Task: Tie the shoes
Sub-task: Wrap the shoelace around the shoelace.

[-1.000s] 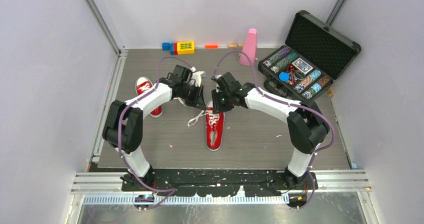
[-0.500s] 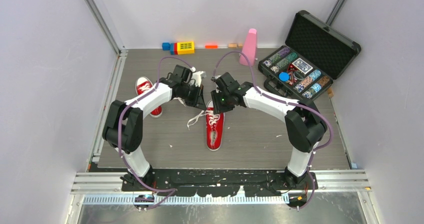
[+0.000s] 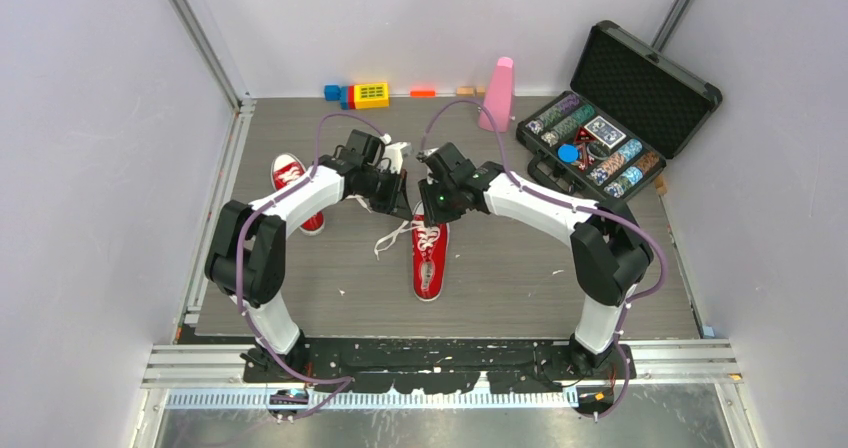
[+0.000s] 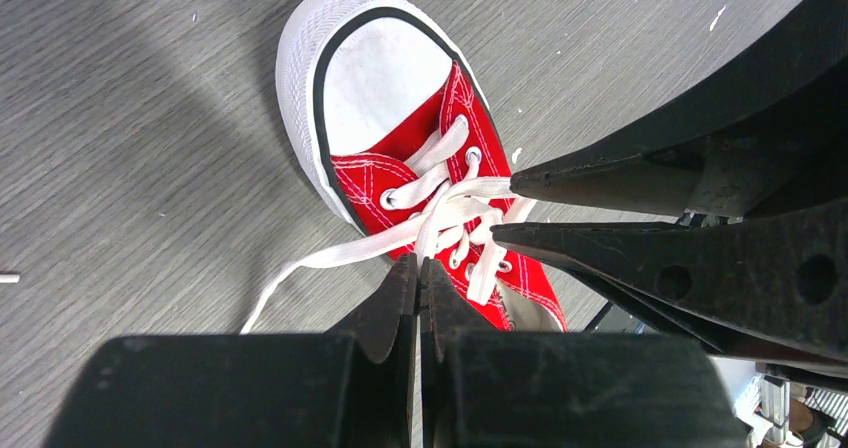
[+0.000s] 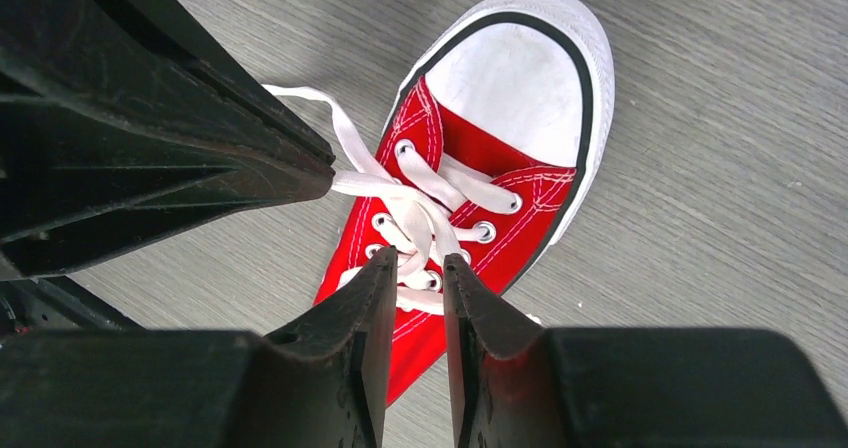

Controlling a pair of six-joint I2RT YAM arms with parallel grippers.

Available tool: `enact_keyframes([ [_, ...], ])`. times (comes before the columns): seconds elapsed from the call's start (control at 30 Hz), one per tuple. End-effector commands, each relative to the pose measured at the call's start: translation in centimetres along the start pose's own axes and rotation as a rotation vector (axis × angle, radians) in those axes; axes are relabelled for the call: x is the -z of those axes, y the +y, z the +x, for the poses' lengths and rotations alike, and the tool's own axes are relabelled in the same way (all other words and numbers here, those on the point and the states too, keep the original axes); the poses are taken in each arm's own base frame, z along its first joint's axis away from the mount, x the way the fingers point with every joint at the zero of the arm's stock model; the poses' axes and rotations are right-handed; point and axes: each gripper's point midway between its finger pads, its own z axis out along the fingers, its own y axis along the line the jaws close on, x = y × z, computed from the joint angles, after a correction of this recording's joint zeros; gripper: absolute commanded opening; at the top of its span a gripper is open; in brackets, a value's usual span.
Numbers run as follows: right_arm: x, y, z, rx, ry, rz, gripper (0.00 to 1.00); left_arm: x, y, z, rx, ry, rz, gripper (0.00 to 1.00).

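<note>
Grey table (image 3: 560, 268) holds one shoe (image 3: 430, 268) at centre, its lace (image 4: 440, 213) loose. Left gripper (image 4: 419, 261), tips pressed together, pinches the lace; right gripper (image 5: 418, 263) straddles the crossing, narrowly spread. Pulling unevenly could slip the lace or drag the shoe.

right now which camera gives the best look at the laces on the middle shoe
The right wrist view: the laces sit centre frame, crossings and eyelets sharp. The left wrist view shows them close too, but the right gripper hides one side. The top external view shows only small, thin white strands.
</note>
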Motion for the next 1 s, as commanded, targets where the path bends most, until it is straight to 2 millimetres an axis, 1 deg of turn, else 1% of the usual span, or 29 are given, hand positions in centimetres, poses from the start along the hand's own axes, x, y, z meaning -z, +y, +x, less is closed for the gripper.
enact_keyframes([
  [0.0, 0.1, 0.7, -1.0, 0.025, -0.020, -0.008, 0.29, 0.5, -0.4, -0.3, -0.003, -0.007, 0.012, 0.00],
  [0.33, -1.1, 0.6, -0.3, 0.018, 0.004, -0.007, 0.27, 0.5, -0.4, -0.3, -0.002, -0.006, 0.017, 0.00],
  [0.43, -1.3, 0.6, -0.2, 0.016, 0.006, -0.011, 0.25, 0.5, -0.5, -0.2, -0.002, -0.004, 0.019, 0.00],
  [0.57, -1.1, 0.8, -0.5, 0.015, -0.001, -0.015, 0.19, 0.6, -0.6, -0.2, -0.002, -0.004, 0.018, 0.00],
  [0.63, -0.9, 0.9, -0.6, 0.018, -0.004, -0.021, 0.17, 0.7, -0.6, -0.3, -0.003, -0.006, 0.018, 0.00],
  [0.77, -1.0, 1.0, -0.5, 0.019, -0.001, -0.026, 0.21, 0.7, -0.7, -0.2, -0.003, -0.005, 0.021, 0.00],
  [0.97, -1.7, 0.9, -0.1, 0.017, 0.015, -0.020, 0.25, 0.7, -0.7, -0.2, -0.002, -0.004, 0.022, 0.00],
])
